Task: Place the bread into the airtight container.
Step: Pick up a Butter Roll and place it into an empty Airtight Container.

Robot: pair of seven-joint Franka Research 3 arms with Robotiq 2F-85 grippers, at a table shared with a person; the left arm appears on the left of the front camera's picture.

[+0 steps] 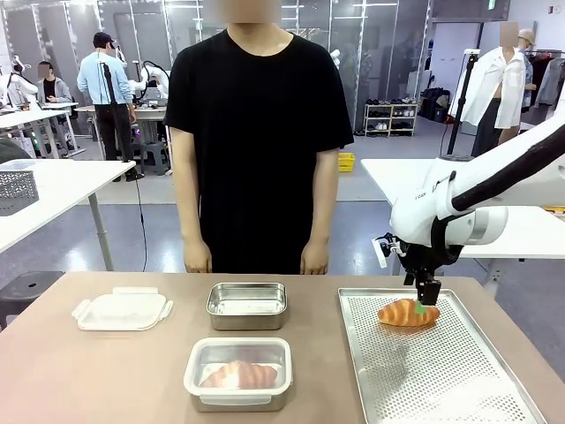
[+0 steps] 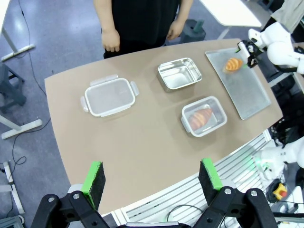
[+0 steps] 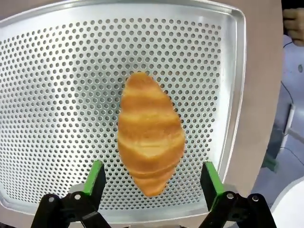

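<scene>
Golden bread (image 1: 408, 313) lies on the perforated tray (image 1: 441, 375) at the right of the worktop (image 1: 106, 371), the right claw (image 1: 430, 293) just above it. Left wrist: the left claw (image 2: 153, 179) gapes (pads (image 2: 95, 178) wide apart) high over the worktop. Right wrist: spread green fingers (image 3: 95, 179) flank the bread, not gripping it.

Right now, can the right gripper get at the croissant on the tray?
Probably yes. The right gripper hangs close above the croissant, open, with a finger on either side of its near end. Nothing else lies near it on the perforated tray, so a straight descent looks unblocked.
</scene>
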